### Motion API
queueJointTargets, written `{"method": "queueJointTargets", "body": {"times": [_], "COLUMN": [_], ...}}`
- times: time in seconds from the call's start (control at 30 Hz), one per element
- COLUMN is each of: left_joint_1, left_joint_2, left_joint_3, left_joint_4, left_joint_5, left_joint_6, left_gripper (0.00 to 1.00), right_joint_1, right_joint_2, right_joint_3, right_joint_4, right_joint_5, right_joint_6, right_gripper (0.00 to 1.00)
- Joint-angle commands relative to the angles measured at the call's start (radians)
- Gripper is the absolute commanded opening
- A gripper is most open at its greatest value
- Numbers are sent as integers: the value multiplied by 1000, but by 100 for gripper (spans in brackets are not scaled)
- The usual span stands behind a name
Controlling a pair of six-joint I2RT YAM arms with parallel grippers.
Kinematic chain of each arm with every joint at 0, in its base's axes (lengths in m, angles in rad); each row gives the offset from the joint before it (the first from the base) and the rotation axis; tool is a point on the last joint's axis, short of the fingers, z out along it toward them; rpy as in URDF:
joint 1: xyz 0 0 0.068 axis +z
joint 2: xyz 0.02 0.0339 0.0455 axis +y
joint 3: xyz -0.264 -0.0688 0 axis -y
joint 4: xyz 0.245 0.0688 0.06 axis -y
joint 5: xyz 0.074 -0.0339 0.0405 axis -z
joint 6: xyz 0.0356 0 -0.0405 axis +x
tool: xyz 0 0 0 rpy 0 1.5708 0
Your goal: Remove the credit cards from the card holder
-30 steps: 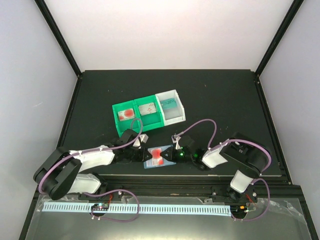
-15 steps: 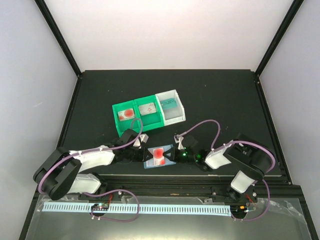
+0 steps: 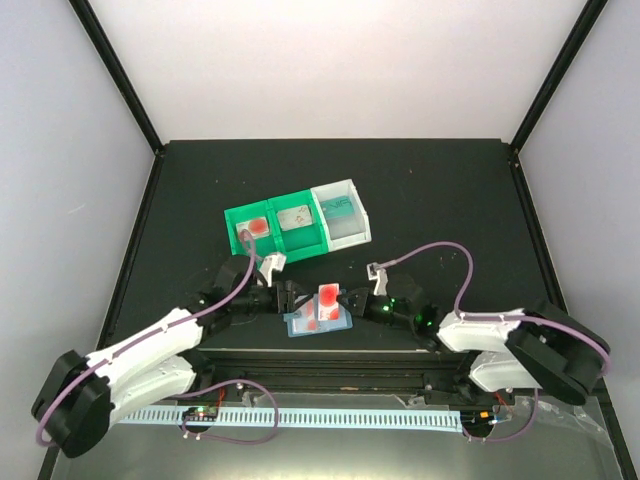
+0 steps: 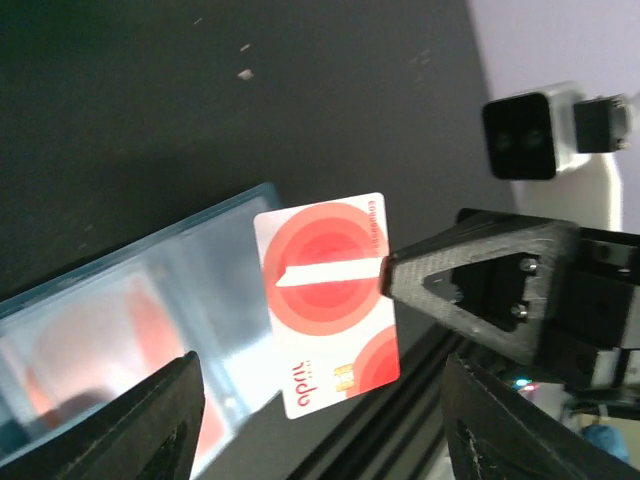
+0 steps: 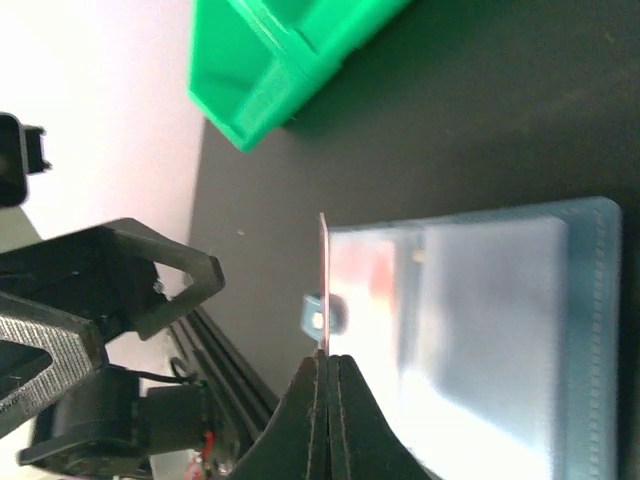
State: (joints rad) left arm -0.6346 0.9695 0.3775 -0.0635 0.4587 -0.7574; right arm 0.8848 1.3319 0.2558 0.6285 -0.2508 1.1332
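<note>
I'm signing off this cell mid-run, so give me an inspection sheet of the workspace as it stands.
Surface: black table, no spills seen.
Job's things: light-blue card holder flat near the front edge, a reddish patch showing through one pocket; red-and-white card held over its edge, all four corners visible.
Clutter: green bin with a red-marked card and a pale card; white bin beside it with a teal card.
Grippers: right end effector shut on the red-and-white card's edge; left end effector open by the holder.
Cables: purple cables loop over both arms.
Surroundings: pale walls, black frame posts.
</note>
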Motion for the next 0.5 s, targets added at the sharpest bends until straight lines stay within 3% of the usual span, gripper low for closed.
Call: {"method": "queueJointTargets", "body": {"times": [0.0, 0.2, 0.47], "left_joint_1": [-2, -4, -22], "left_joint_2": [-117, -214, -235], "left_joint_3": [-27, -116, -166], "left_joint_4": [67, 234, 424], "left_joint_5": [48, 103, 141], "left_joint_6": [-111, -241, -352], "left_gripper": [69, 71, 64], "right_joint_1": [-4, -5, 4], "right_joint_2": [-130, -309, -452], "right_joint_3": [-12, -44, -52], "right_joint_4": [-47, -37, 11], "right_joint_5": [57, 71, 88], "right_joint_6": [30, 88, 168], "right_gripper": [1, 1, 1]}}
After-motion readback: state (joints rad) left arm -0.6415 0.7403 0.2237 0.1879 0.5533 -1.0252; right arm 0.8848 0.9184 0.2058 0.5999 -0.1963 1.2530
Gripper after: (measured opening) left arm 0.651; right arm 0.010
